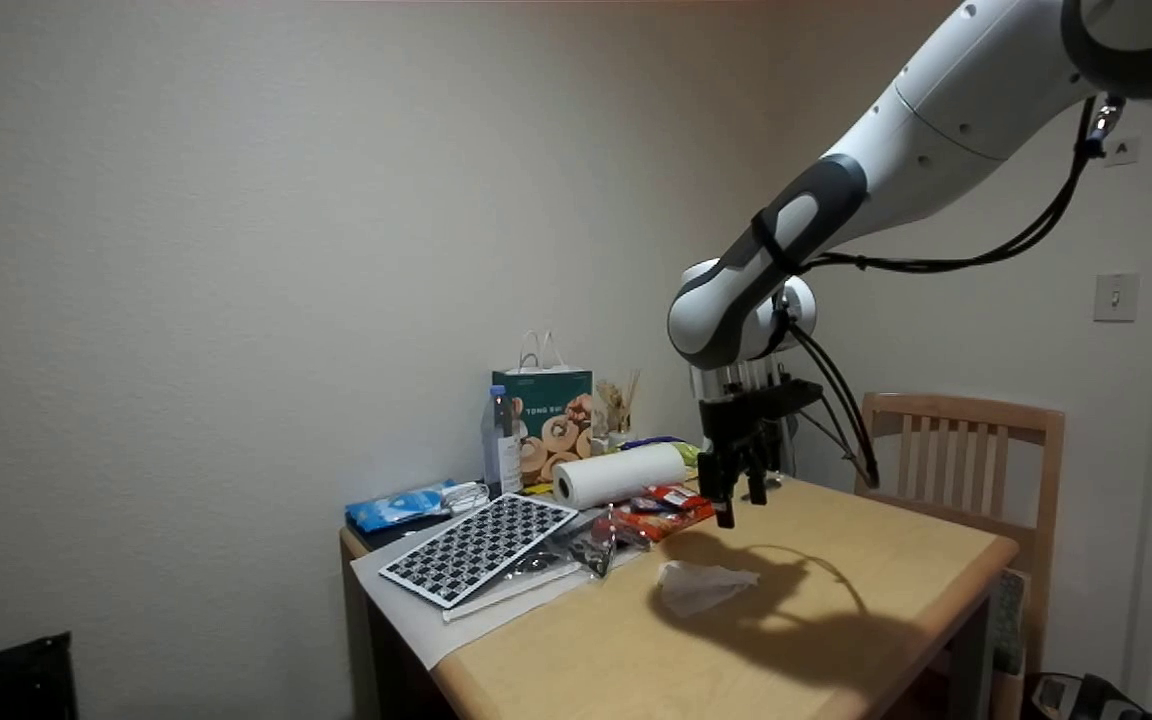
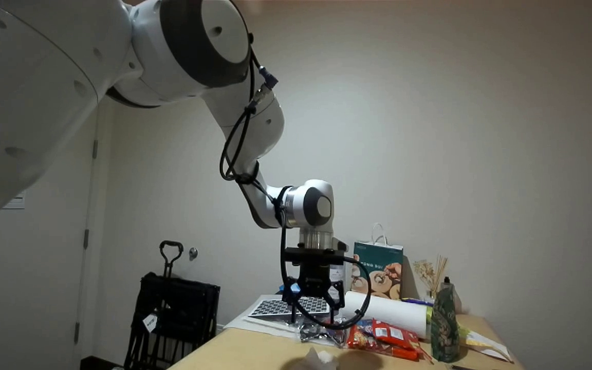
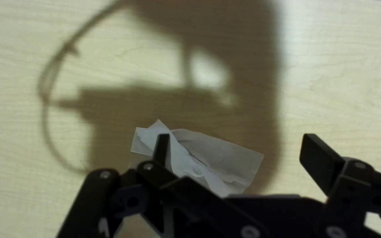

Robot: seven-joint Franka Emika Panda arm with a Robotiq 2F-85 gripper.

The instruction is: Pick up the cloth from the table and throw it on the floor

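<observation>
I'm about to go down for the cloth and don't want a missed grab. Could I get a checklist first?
1. The gripper open: ok, its fingers stand well apart.
2. The cloth on the table: ok, it lies there crumpled.
3. The cloth centred for the grasp: not ok, in the wrist view it sits toward the finger at picture left.
4. The red packets clear of the cloth: ok, they lie apart.
5. The black cable clear of the gripper's path: cannot tell, it loops close by.
6. The drop spot: cannot tell, no view clearly shows it.
</observation>
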